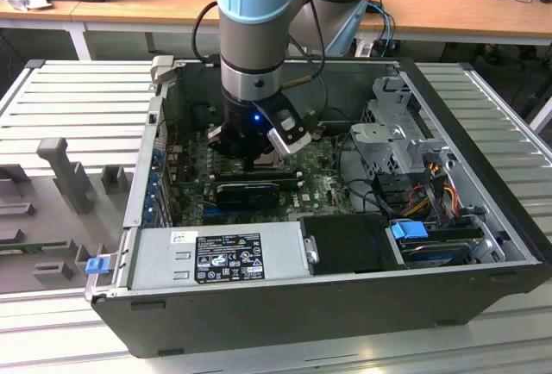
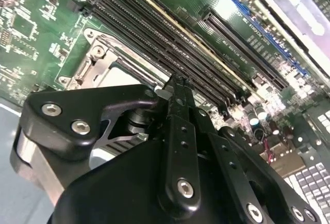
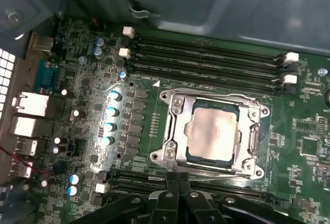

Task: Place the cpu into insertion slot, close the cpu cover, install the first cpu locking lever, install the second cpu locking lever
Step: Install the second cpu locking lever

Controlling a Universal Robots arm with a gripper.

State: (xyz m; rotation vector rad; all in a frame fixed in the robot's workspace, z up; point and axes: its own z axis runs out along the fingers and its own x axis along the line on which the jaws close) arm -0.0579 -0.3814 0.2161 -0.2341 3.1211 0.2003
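In the first wrist view, the black gripper (image 3: pixel 178 182) sat nearest the camera, its two fingers (image 3: pixel 170 195) pressed together with no gap between them and nothing held, their tips at the near edge of the socket. Just beyond the tips lay the insertion slot (image 3: pixel 172 154), a square socket on the green circuit board (image 3: pixel 149 115). The cpu (image 3: pixel 212 133), a small flat square chip of pale silvery-beige, already rested inside that socket. The cpu cover (image 3: pixel 181 111), a thin silvery metal frame plate with a square window, lay flat over the socket, and the chip showed through its window. Whether the thin wire levers along the frame's edges were latched could not be told. Past the socket ran the long black memory slots (image 3: pixel 206 59) with white end clips, and beyond them the grey metal wall of the case (image 3: pixel 206 2).

In the second wrist view, the black fingers (image 2: pixel 178 131) were seen edge on, narrowing to a closed tip just over a silvery corner of the socket frame (image 2: pixel 95 61).

In the exterior view, the grey and pale blue robot arm (image 1: pixel 254 29) reached straight down into the open dark grey computer case (image 1: pixel 345 296), with the gripper (image 1: pixel 254 160) low over the board. Nearer the camera stood a large grey labelled box (image 1: pixel 216 258).
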